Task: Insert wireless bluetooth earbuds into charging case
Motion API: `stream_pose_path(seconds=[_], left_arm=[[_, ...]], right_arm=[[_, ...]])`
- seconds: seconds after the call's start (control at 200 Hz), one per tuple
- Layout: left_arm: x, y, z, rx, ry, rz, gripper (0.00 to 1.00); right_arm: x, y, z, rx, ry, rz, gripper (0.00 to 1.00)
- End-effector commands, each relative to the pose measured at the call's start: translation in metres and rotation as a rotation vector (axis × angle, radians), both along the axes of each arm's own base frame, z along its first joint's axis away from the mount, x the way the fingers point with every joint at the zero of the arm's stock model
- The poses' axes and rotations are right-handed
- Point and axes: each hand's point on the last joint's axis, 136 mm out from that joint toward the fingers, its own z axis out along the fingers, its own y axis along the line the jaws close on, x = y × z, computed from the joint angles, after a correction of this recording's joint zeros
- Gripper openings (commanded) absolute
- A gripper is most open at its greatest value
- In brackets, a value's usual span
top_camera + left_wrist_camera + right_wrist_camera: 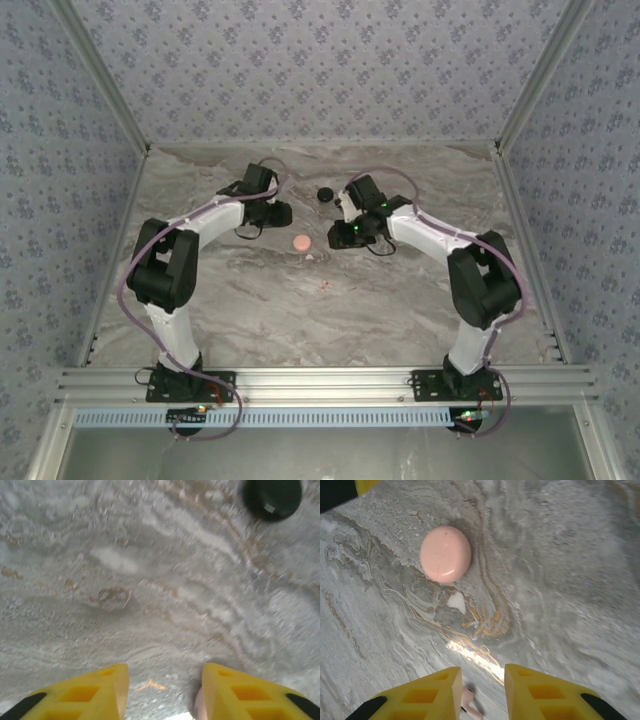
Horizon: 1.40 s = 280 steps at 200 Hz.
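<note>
Right wrist view: the charging case (445,554) is a small round salmon-pink disc with a domed, glossy top that carries one small highlight. It is plain, and no seam or hinge can be made out from here. It appears stiff and light, and the smooth curved shell is probably slippery, so the soundest hold would be across its full width, low on the rim where it is widest, rather than on the dome. It lies flat and untouched on the marble table top (250,310), ahead of the right gripper (480,680). That gripper's yellow fingers stand parted and clamp nothing. In the gap between them lies an earbud-like piece (470,705), a small pinkish blob with a short stem. It sits closer to one finger, and it is too blurred to say whether they touch. It looks tiny, light and easily flicked aside, which calls for a gentle pinch on the body rather than the stem. In the top external view the case sits between the two arms' tools, with a black round puck (324,193) lying farther back. The left gripper (164,680) is also parted over bare marble, with a pale pinkish sliver (197,707) at one finger's inner face, too cropped to identify.
</note>
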Motion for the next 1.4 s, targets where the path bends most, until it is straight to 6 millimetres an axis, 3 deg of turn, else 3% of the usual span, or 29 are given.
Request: stream_pose_path(seconds=[0.0,0.2,0.435,0.615,0.89,1.394], left_arm=[[-0.006,0.012,-0.007,0.037,0.02,0.03,0.39],[-0.019,0.016,-0.021,0.045,0.059,0.034,0.3],[-0.037,0.014,-0.033,0.035,0.102,0.024,0.21],[-0.042,0.01,-0.037,0.023,0.108,-0.008,0.21],[-0.045,-0.012,-0.04,-0.003,0.132,-0.068,0.2],[-0.067,-0.029,-0.045,0.027,0.184,-0.112,0.19]], right_arm=[[0.007,0.016,-0.005,0.005,0.009,0.022,0.28],[0.012,0.035,-0.019,0.003,0.039,0.05,0.22],[0.019,0.044,-0.033,-0.003,0.069,0.05,0.16],[0.023,0.053,-0.038,0.008,0.093,0.057,0.14],[0.026,0.051,-0.055,-0.036,0.136,0.029,0.13],[0.039,0.051,-0.064,-0.045,0.146,-0.02,0.13]])
